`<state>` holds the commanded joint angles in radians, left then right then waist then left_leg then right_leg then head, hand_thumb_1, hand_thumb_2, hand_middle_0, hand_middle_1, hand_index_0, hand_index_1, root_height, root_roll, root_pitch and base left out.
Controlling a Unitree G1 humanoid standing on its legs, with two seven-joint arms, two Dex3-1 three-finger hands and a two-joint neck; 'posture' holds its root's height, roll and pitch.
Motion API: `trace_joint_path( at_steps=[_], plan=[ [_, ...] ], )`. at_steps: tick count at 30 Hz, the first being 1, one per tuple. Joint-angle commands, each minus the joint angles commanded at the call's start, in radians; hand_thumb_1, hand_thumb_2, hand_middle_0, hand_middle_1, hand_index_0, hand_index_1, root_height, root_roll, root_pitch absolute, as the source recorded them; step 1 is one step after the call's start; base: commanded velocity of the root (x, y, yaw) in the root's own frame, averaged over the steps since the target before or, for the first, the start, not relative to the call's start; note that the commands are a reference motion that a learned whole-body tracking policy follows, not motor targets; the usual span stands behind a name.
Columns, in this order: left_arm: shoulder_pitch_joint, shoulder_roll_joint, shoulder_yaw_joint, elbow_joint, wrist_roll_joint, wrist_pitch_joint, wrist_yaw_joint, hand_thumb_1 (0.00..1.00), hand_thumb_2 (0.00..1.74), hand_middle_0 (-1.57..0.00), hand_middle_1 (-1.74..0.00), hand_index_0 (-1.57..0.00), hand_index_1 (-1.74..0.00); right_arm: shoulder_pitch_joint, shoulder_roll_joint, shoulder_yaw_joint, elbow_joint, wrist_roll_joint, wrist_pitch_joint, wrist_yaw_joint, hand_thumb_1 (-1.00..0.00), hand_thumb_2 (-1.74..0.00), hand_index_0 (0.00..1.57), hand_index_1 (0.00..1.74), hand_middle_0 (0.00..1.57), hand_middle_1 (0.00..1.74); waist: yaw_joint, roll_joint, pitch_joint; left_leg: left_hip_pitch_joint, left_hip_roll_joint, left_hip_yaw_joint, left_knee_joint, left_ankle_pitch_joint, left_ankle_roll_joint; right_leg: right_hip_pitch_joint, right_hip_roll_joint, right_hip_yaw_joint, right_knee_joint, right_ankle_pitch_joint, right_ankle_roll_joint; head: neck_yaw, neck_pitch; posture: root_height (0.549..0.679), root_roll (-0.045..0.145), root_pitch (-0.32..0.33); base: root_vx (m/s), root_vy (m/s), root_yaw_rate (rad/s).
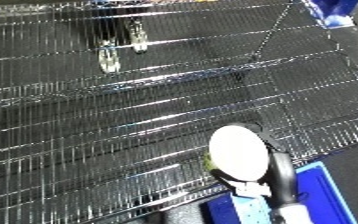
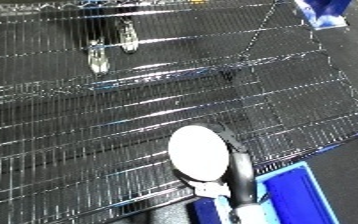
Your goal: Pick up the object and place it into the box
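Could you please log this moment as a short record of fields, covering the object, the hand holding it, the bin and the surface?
object: white oval disc, pale face toward the camera
holder: right hand, black fingers curled round the disc's edge
bin: blue, at the lower right, below the hand
surface: wire shelf
disc position: lifted, over the shelf edge beside the bin, not yet inside
left hand: not in view

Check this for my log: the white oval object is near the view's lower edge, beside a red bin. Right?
Not quite. The bin is blue, not red, as the right eye view shows. The white oval object is indeed near the lower edge, beside it.
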<state>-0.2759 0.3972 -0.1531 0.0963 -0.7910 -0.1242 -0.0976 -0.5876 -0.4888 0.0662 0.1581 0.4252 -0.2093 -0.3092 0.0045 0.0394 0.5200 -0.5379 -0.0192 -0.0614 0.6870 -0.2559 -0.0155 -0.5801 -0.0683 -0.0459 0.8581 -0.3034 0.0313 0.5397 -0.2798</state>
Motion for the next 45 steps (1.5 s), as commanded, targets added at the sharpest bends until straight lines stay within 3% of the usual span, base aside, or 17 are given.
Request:
trace_joint_path(
  at_steps=[6, 9, 17, 18, 19, 20, 29, 31, 42, 45],
  plan=[
    [0.018, -0.003, 0.021, 0.001, 0.005, 0.006, -0.006, 1.0, 1.74, -1.57, -1.74, -1.57, -1.74, 0.106, -0.002, -0.063, -0.085, -0.089, -0.001, -0.042, -0.7, -1.22, 1.1, 1.22, 1.1, 1.22, -0.038, -0.01, 0.0, 0.072, 0.014, 0.016, -0.044, 0.004, -0.0004, 0.065, 0.005, 0.015, -0.06, 0.016, 0.0059, 0.078, 0.011, 0.64, 0.055, 0.079, -0.059, 0.029, -0.186],
    [0.027, -0.009, 0.026, 0.007, 0.002, 0.001, -0.005, 1.0, 1.74, -1.57, -1.74, -1.57, -1.74, 0.143, -0.017, -0.088, -0.101, -0.092, -0.001, -0.056, -0.7, -1.22, 1.1, 1.22, 1.1, 1.22, -0.059, -0.007, 0.0, 0.103, 0.018, 0.025, -0.063, 0.005, -0.004, 0.089, 0.0045, 0.021, -0.082, 0.021, 0.0075, 0.133, 0.018, 0.643, 0.059, 0.07, -0.049, 0.084, -0.192],
    [0.062, -0.038, 0.021, 0.032, -0.015, -0.046, -0.017, 1.0, 1.74, -1.57, -1.74, -1.57, -1.74, 0.262, -0.046, -0.176, -0.104, -0.01, -0.028, -0.045, -0.7, -1.22, 1.1, 1.22, 1.1, 1.22, -0.121, 0.037, 0.0, 0.179, 0.016, 0.058, -0.127, 0.02, -0.0161, 0.132, -0.0083, 0.045, -0.118, 0.018, 0.009, 0.214, 0.01, 0.648, 0.074, 0.055, -0.031, 0.13, -0.157],
    [0.06, -0.045, 0.017, 0.037, -0.02, -0.059, -0.015, 1.0, 1.74, -1.57, -1.74, -1.57, -1.74, 0.284, -0.048, -0.189, -0.095, 0.033, -0.037, -0.043, -0.7, -1.22, 1.1, 1.22, 1.1, 1.22, -0.135, 0.047, -0.001, 0.192, 0.014, 0.066, -0.139, 0.022, -0.0183, 0.137, -0.0112, 0.049, -0.131, 0.021, 0.0105, 0.239, -0.011, 0.649, 0.078, 0.056, -0.049, 0.133, -0.125],
    [0.06, -0.045, 0.017, 0.037, -0.02, -0.059, -0.015, 1.0, 1.74, -1.57, -1.74, -1.57, -1.74, 0.284, -0.048, -0.189, -0.095, 0.033, -0.037, -0.043, -0.7, -1.22, 1.1, 1.22, 1.1, 1.22, -0.135, 0.047, -0.001, 0.192, 0.014, 0.066, -0.139, 0.022, -0.0183, 0.137, -0.0112, 0.049, -0.131, 0.021, 0.0105, 0.239, -0.011, 0.649, 0.078, 0.056, -0.049, 0.133, -0.125],
    [0.056, -0.052, 0.012, 0.043, -0.028, -0.07, -0.01, 1.0, 1.74, -1.57, -1.74, -1.57, -1.74, 0.302, -0.047, -0.201, -0.08, 0.088, -0.051, -0.036, -0.7, -1.22, 1.1, 1.22, 1.1, 1.22, -0.148, 0.056, -0.002, 0.205, 0.012, 0.073, -0.151, 0.023, -0.0198, 0.143, -0.0142, 0.052, -0.142, 0.025, 0.0118, 0.259, -0.03, 0.651, 0.081, 0.056, -0.028, 0.125, -0.124],
    [0.044, -0.082, -0.027, 0.092, -0.053, -0.126, 0.005, 1.0, 1.74, -1.57, -1.74, -1.57, -1.74, 0.368, -0.058, -0.249, 0.066, 0.194, -0.118, -0.011, -0.7, -1.22, 1.1, 1.22, 1.1, 1.22, -0.187, 0.086, -0.008, 0.257, 0.005, 0.09, -0.172, 0.016, -0.0244, 0.18, -0.0326, 0.062, -0.18, 0.035, 0.0154, 0.311, -0.081, 0.656, 0.094, 0.042, 0.01, 0.103, -0.129],
    [0.046, -0.09, -0.035, 0.099, -0.061, -0.136, 0.004, 1.0, 1.74, -1.57, -1.74, -1.57, -1.74, 0.383, -0.061, -0.262, 0.117, 0.239, -0.136, 0.003, -0.55, -0.96, 0.86, 0.96, 0.86, 0.96, -0.194, 0.098, -0.01, 0.27, 0.001, 0.096, -0.181, 0.015, -0.0256, 0.189, -0.0383, 0.063, -0.195, 0.039, 0.0152, 0.314, -0.09, 0.657, 0.098, 0.041, -0.004, 0.062, -0.074],
    [0.037, -0.098, -0.05, 0.12, -0.073, -0.137, 0.009, 1.0, 1.74, -1.57, -1.74, -1.57, -1.74, 0.412, -0.055, -0.257, 0.238, 0.314, -0.173, 0.052, 0.0, 0.0, 0.0, 0.0, 0.0, 0.0, -0.199, 0.111, -0.013, 0.285, -0.007, 0.095, -0.193, 0.019, -0.0246, 0.197, -0.0367, 0.064, -0.2, 0.037, 0.0085, 0.316, -0.115, 0.658, 0.104, 0.037, 0.0, 0.01, 0.001],
    [0.037, -0.095, -0.052, 0.118, -0.077, -0.134, 0.011, 1.0, 1.74, -1.57, -1.74, -1.57, -1.74, 0.414, -0.056, -0.258, 0.252, 0.319, -0.178, 0.055, 0.0, 0.0, 0.0, 0.0, 0.0, 0.0, -0.198, 0.113, -0.012, 0.287, -0.009, 0.092, -0.196, 0.022, -0.0243, 0.198, -0.035, 0.064, -0.199, 0.036, 0.0067, 0.312, -0.112, 0.658, 0.103, 0.035, 0.003, -0.004, 0.043]
  ],
)
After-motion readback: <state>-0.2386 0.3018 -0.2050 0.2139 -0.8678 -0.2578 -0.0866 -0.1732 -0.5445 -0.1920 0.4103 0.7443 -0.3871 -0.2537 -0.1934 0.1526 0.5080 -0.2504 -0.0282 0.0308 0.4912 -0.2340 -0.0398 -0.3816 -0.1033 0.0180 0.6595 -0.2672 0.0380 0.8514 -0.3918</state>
